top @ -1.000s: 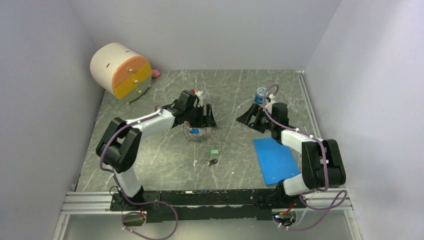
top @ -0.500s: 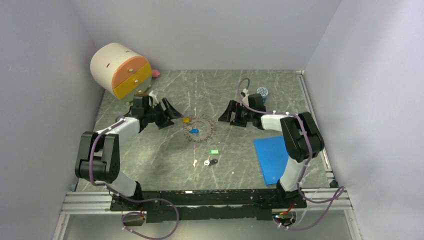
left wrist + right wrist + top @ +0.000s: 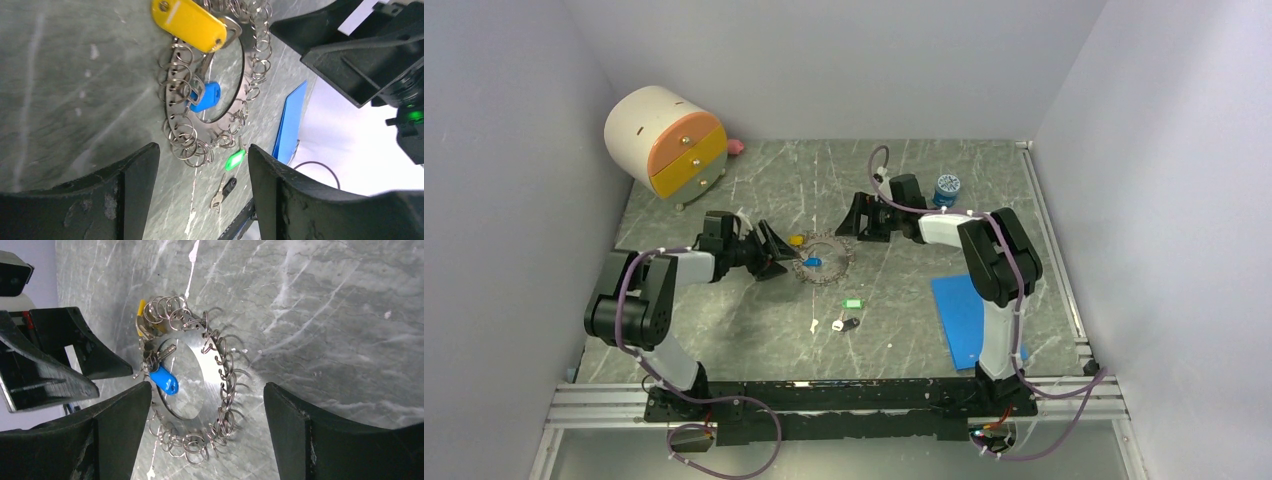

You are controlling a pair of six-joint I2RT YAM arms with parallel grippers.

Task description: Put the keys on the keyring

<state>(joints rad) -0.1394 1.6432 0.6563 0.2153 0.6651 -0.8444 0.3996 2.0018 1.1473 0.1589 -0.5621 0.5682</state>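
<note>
The keyring [image 3: 822,259], a flat silver hoop fringed with small split rings, lies mid-table. On it hang a yellow-headed key [image 3: 796,240] and a blue-headed key [image 3: 813,262]. A green-headed key [image 3: 853,303] and a black-headed key [image 3: 850,323] lie loose nearer the front. My left gripper [image 3: 782,252] is open, low at the ring's left edge. My right gripper [image 3: 846,222] is open at its far right edge. In the left wrist view, the keyring [image 3: 170,107] and the blue key [image 3: 206,96] lie ahead of the gripper [image 3: 200,150]. In the right wrist view, the keyring [image 3: 212,382] sits between the open fingertips [image 3: 145,390].
A round cream cabinet with orange and yellow drawers [image 3: 664,140] stands at the back left, with a pink bit [image 3: 735,146] beside it. A small blue jar [image 3: 946,187] is behind the right arm. A blue sheet [image 3: 972,318] lies front right. Walls close three sides.
The left gripper drew back left off the ring, baring the yellow key, then came right again to its edge. The right gripper swung left from the jar toward the ring. Both jaws narrowed slightly.
</note>
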